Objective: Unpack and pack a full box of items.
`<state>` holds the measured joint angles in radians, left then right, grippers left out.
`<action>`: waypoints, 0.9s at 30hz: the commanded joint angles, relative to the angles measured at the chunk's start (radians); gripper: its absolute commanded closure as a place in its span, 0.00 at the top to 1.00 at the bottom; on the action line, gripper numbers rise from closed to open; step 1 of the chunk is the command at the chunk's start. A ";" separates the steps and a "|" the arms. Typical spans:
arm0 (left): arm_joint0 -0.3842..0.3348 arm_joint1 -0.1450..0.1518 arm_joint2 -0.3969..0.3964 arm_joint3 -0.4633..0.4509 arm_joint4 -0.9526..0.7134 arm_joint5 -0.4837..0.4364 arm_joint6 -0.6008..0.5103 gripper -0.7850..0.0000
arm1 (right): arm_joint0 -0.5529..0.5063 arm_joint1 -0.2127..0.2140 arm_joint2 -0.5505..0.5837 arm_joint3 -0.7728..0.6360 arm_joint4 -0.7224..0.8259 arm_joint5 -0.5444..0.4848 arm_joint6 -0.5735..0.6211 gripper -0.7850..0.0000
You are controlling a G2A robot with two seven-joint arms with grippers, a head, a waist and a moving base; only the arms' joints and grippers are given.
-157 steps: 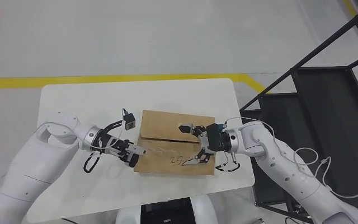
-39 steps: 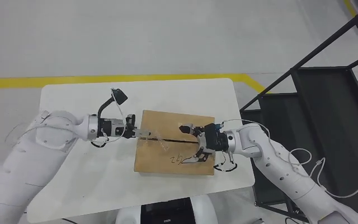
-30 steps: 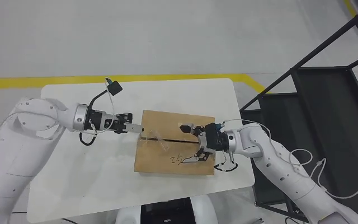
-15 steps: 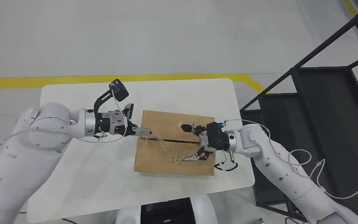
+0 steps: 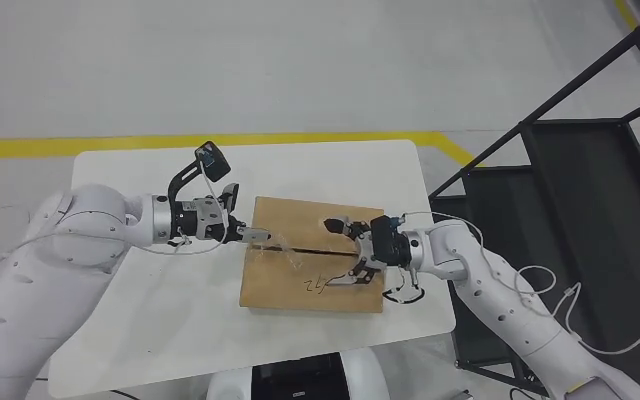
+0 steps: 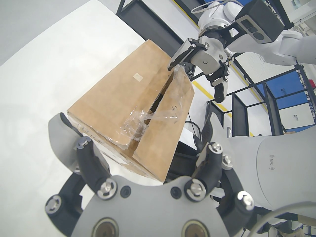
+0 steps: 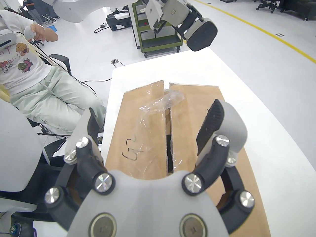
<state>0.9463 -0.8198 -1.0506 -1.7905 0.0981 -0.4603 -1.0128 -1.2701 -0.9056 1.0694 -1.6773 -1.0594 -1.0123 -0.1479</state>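
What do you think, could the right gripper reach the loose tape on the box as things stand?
Probably yes: the right gripper hangs open over the box, and nothing lies between it and the crumpled tape.

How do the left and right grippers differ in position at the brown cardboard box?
The left gripper hangs off one end of the brown cardboard box; the right gripper is above the opposite end. The right gripper's fingers straddle the seam, one on each side; the left gripper's stop at the edge. Both are open and empty.
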 commanded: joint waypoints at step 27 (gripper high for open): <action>-0.034 -0.001 0.132 0.101 1.005 -0.552 0.868 1.00 | 0.000 0.050 -0.027 0.039 0.070 0.000 -0.144 1.00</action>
<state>0.9160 -0.8229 -0.9251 -1.7059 1.0813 -1.0123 -0.1987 -1.2702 -0.8611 1.0449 -1.6370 -0.9878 -1.0123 -0.2822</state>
